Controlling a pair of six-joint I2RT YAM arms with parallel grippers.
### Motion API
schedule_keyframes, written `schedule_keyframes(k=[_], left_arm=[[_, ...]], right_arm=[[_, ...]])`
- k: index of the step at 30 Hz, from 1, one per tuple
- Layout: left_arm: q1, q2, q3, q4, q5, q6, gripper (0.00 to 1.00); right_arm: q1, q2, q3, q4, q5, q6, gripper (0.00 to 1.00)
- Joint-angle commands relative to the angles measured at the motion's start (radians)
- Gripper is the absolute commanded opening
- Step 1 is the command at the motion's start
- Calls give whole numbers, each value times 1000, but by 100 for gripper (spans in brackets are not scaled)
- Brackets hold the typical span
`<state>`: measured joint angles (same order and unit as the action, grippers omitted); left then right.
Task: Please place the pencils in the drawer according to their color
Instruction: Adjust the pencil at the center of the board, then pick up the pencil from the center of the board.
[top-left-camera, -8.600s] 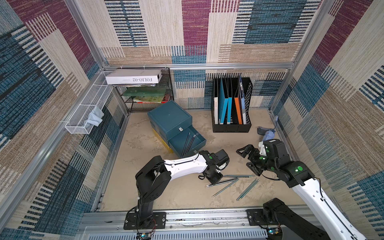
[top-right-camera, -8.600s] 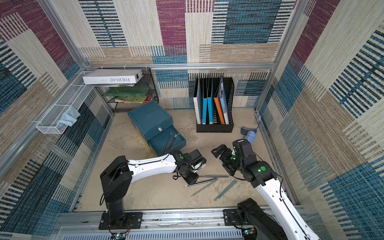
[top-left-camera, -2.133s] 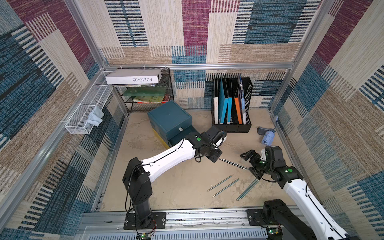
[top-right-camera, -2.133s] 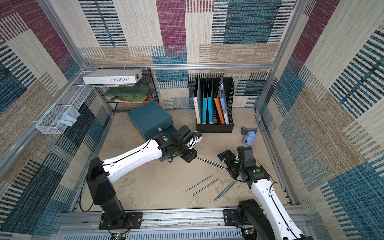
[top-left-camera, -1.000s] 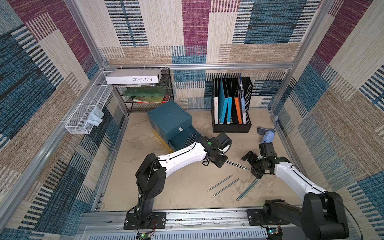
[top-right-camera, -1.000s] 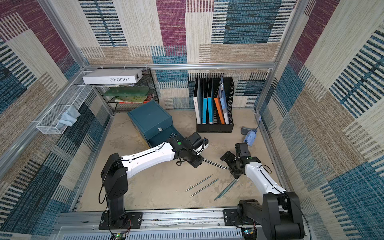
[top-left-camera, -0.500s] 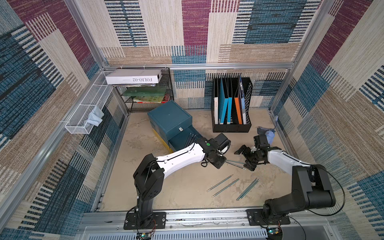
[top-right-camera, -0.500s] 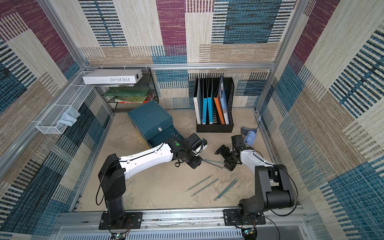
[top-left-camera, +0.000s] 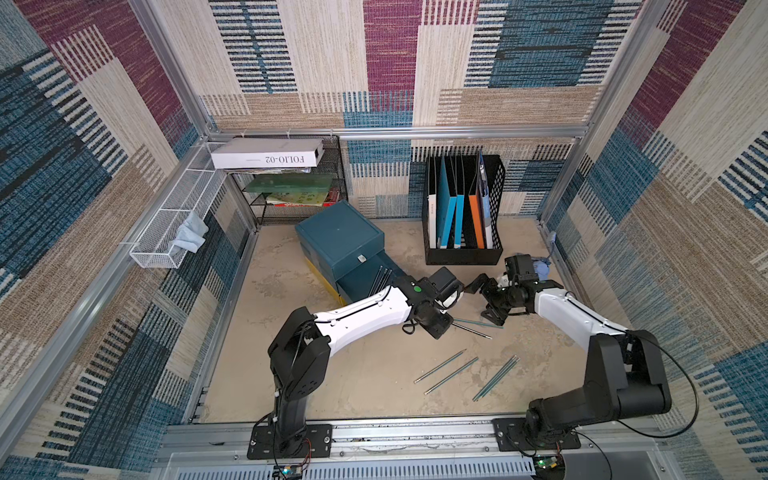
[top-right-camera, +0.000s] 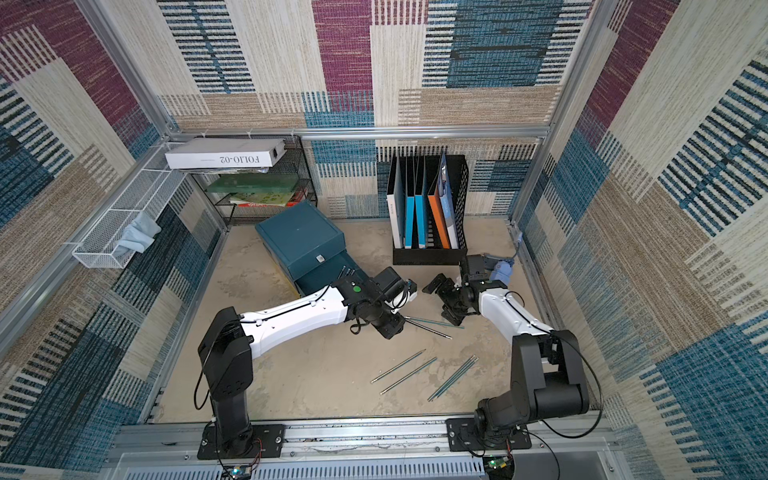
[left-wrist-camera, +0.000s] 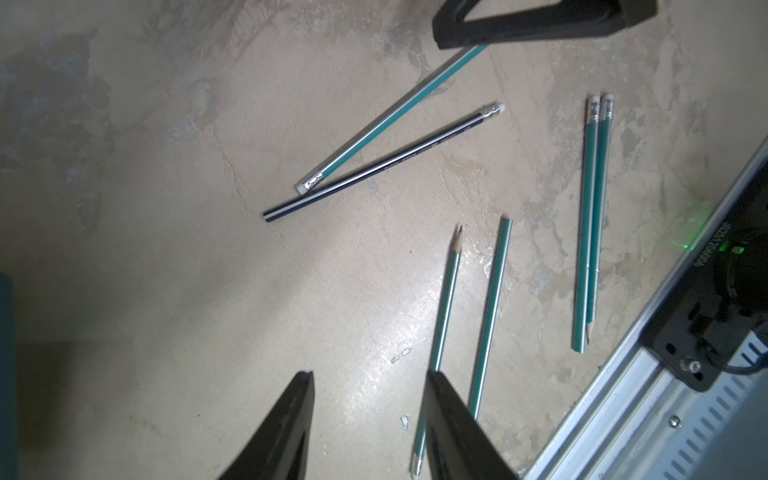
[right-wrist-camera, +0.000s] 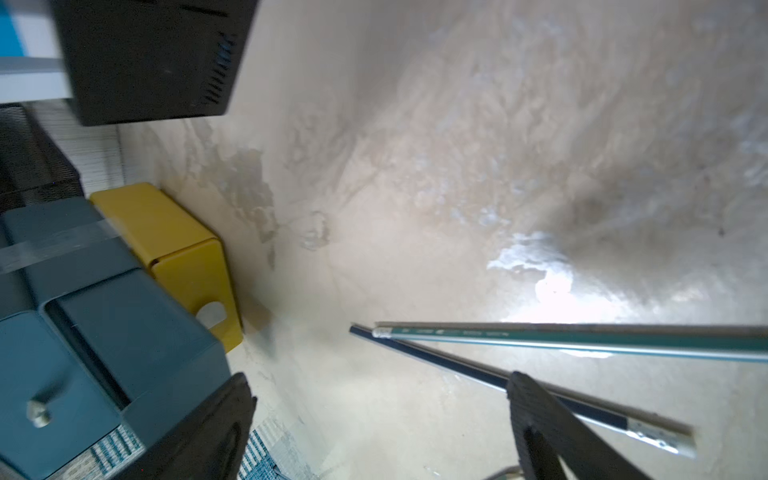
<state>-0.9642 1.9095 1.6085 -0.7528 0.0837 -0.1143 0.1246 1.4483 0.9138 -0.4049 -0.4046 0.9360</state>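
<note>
A teal pencil (top-left-camera: 478, 323) and a black pencil (top-left-camera: 473, 331) lie crossed on the floor between my two grippers. My left gripper (top-left-camera: 436, 330) hangs open just left of their near ends, with the end of a teal pencil in view between its fingers (left-wrist-camera: 369, 376). My right gripper (top-left-camera: 484, 303) stands wide open above their other ends, one finger over the teal pencil (left-wrist-camera: 386, 120). The black pencil (right-wrist-camera: 457, 365) passes under a right fingertip. Several more teal pencils (top-left-camera: 451, 375) lie nearer the front. Black pencils rest in the open drawer (top-left-camera: 380, 278) of the teal cabinet (top-left-camera: 340, 237).
A black file holder (top-left-camera: 461, 216) stands at the back, right of the cabinet. The cabinet's yellow bottom drawer (right-wrist-camera: 178, 241) is shut. A small blue object (top-left-camera: 540, 268) lies by the right wall. A wire shelf with a white box (top-left-camera: 266, 156) fills the back left corner.
My right gripper has swung back and to the left, from beside the pencil pair to above its far ends. The left arm has risen and moved back a little, and its jaws stay as they were.
</note>
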Motion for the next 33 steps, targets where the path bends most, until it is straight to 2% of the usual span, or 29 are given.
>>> schedule_keyframes(k=[1, 7, 16, 23, 33], left_arm=[[-9, 19, 23, 0, 42, 45, 48], [-26, 77, 72, -1, 38, 37, 48], [-73, 218, 229, -34, 46, 48, 48], [-97, 350, 390, -100, 85, 130, 48], [-97, 497, 577, -122, 34, 183, 48]], right_arm=[[-2, -40, 14, -74, 8, -26, 99], [-17, -127, -89, -79, 29, -11, 99], [-77, -253, -191, -118, 93, -20, 99], [-148, -317, -216, -175, 82, -55, 99], [-184, -345, -233, -196, 50, -50, 99]])
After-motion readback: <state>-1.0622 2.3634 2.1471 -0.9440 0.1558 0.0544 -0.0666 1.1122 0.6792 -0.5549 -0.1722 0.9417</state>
